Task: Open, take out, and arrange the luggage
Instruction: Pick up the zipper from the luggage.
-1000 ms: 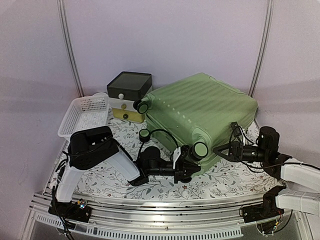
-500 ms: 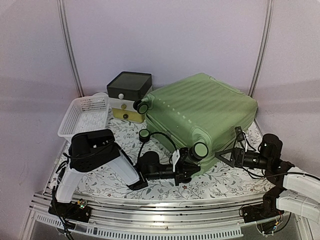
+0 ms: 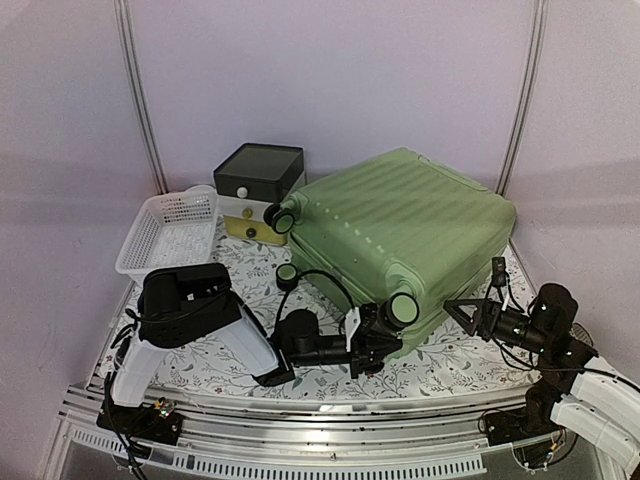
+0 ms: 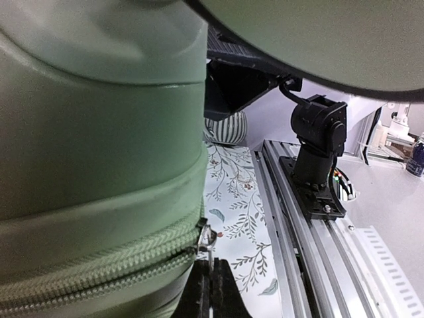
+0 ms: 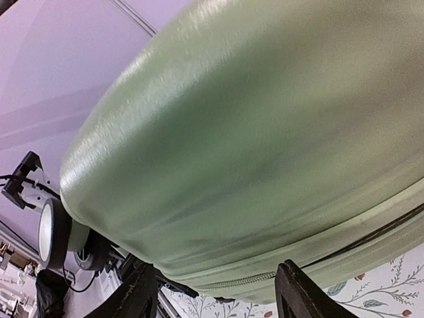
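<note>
Pinching zipper tab (image 4: 206, 237), left pincer (image 4: 211, 266) clamped; hard tug may slip tab free. Right pincer (image 5: 218, 270) open, suitcase (image 5: 252, 132) just ahead.

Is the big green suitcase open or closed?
Closed. The suitcase lies with both shells together, and its zipper is meshed shut up to the pull pinched by the left gripper.

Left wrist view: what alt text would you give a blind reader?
The light-green suitcase fills the left side, its zipper pull pinched by the shut left end effector at the bottom. Beside it lie floral tablecloth and a metal rail.
</note>
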Motion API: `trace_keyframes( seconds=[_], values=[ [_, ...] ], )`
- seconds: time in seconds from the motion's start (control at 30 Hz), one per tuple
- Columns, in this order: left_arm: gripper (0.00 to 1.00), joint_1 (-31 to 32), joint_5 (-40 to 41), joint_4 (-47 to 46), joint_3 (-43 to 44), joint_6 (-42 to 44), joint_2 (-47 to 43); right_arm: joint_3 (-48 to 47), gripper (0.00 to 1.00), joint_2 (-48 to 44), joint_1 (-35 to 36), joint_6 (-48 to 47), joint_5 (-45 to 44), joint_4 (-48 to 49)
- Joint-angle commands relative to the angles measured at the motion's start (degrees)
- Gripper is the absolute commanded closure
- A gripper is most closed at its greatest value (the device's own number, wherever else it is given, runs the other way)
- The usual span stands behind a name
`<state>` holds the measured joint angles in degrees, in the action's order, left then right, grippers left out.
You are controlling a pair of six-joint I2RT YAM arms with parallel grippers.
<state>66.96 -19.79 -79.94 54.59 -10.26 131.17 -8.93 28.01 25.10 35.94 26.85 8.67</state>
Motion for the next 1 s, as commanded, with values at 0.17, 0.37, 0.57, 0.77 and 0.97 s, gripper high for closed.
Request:
trace_keyframes(
  seconds=[0.17,0.37,0.57,0.77,0.97],
  values=[
    [1.0,4.94,-7.44,-3.89,-0.85,4.7,-2.2,5.69,0.39,3.03,2.15,-10.62,8.81,7.75],
    [1.0,4.97,-7.55,-3.63,-0.56,5.06,-2.0,12.76,0.52,5.21,4.11,-8.53,7.98,21.06],
    [1.0,5.28,-8.66,-3.09,-0.21,5.25,-2.02,12.55,0.58,11.38,8.24,-12.3,6.86,29.2],
    [0.94,6.79,-11.84,-0.04,1.96,7.71,-2.07,12.09,0.58,17.6,13.45,-15.12,3.7,33.56],
    [0.74,7.66,-6.01,-0.7,-0.94,10.53,-3.7,10.24,0.58,22.0,14.9,-15.05,3.2,32.96]
  ],
)
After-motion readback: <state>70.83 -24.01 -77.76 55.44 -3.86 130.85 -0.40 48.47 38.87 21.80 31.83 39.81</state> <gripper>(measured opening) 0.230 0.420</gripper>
